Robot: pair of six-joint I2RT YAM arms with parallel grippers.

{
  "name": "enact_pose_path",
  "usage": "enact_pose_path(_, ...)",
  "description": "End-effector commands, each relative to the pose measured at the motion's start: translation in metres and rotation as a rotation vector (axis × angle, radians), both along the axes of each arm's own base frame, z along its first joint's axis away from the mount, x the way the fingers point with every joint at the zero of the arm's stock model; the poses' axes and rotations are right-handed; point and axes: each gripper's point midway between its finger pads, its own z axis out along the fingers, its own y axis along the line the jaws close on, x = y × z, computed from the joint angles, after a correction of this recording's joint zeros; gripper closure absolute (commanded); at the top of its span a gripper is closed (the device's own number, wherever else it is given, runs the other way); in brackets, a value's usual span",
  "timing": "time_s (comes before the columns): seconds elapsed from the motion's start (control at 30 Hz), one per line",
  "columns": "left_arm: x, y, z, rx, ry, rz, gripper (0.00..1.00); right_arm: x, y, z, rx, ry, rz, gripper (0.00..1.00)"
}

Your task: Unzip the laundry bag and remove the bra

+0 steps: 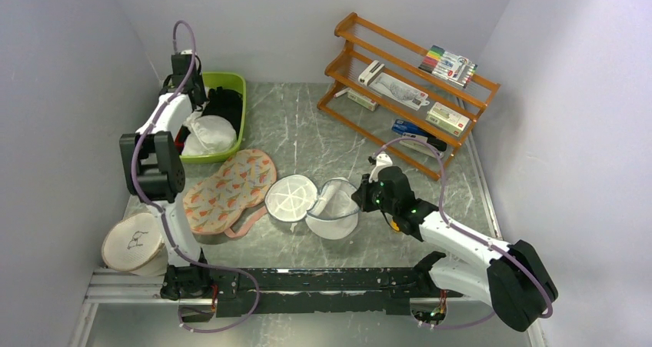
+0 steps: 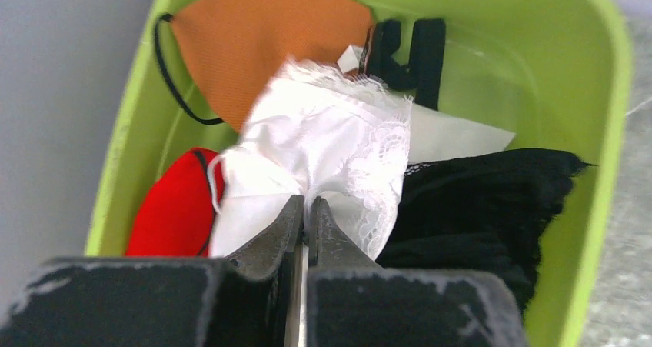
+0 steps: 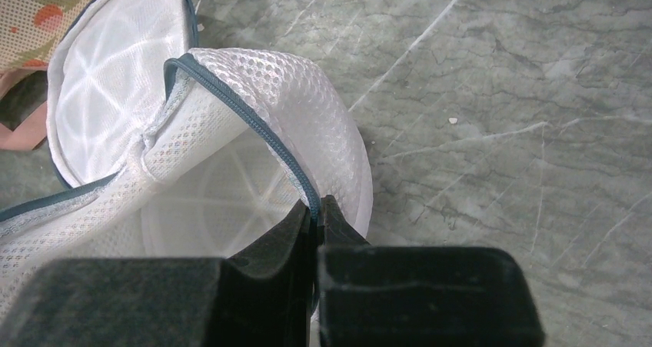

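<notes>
The laundry bag (image 1: 291,198) lies open on the table as two white mesh bowls joined by a dark zipper rim; both bowls look empty. My right gripper (image 1: 360,195) is shut on the zipper rim (image 3: 261,128) of the right half, as the right wrist view (image 3: 317,205) shows. The bra (image 2: 477,201), white lace fabric, is in the green bin (image 1: 234,79); it also shows in the top view (image 1: 224,103). My left gripper (image 2: 307,205) is over the bin, shut on the bra.
The bin also holds a red cloth (image 2: 173,208) and an orange cloth (image 2: 269,39). A floral pad with pink edging (image 1: 231,189) lies left of the bag. An orange wooden rack (image 1: 407,93) with small items stands back right. An embroidery hoop (image 1: 134,241) sits front left.
</notes>
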Motion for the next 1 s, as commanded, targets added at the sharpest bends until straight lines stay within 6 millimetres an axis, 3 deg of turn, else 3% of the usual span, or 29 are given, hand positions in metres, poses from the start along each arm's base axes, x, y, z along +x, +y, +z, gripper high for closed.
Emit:
enact_pose_path(0.0,0.002,0.007,-0.037,0.018,0.111,0.008,0.93,0.005,0.001,0.005,0.012,-0.023,-0.003,1.00)
enact_pose_path(0.1,0.001,0.004,-0.050,0.013,0.129,-0.018,0.92,0.006,0.001,0.004,0.010,-0.024,-0.004,1.00)
enact_pose_path(0.17,0.000,-0.002,-0.060,-0.012,0.154,-0.042,0.85,0.007,0.002,0.004,0.015,-0.024,-0.002,1.00)
enact_pose_path(0.3,0.005,-0.015,-0.055,-0.088,0.154,-0.072,0.70,0.006,0.003,0.004,0.018,-0.021,0.003,1.00)
enact_pose_path(0.53,-0.003,-0.021,0.013,-0.105,0.006,-0.082,0.34,0.009,-0.003,0.013,-0.014,-0.042,-0.012,1.00)
enact_pose_path(0.6,-0.007,-0.032,0.029,-0.150,-0.036,-0.116,0.26,0.010,-0.005,0.015,-0.030,-0.035,-0.018,1.00)
enact_pose_path(0.7,-0.012,-0.046,0.042,-0.209,-0.064,-0.155,0.07,0.011,-0.007,0.015,-0.039,-0.029,-0.031,1.00)
enact_pose_path(0.97,-0.023,-0.061,0.092,-0.253,-0.167,-0.215,0.02,0.019,-0.010,0.029,-0.092,-0.033,-0.038,0.97)
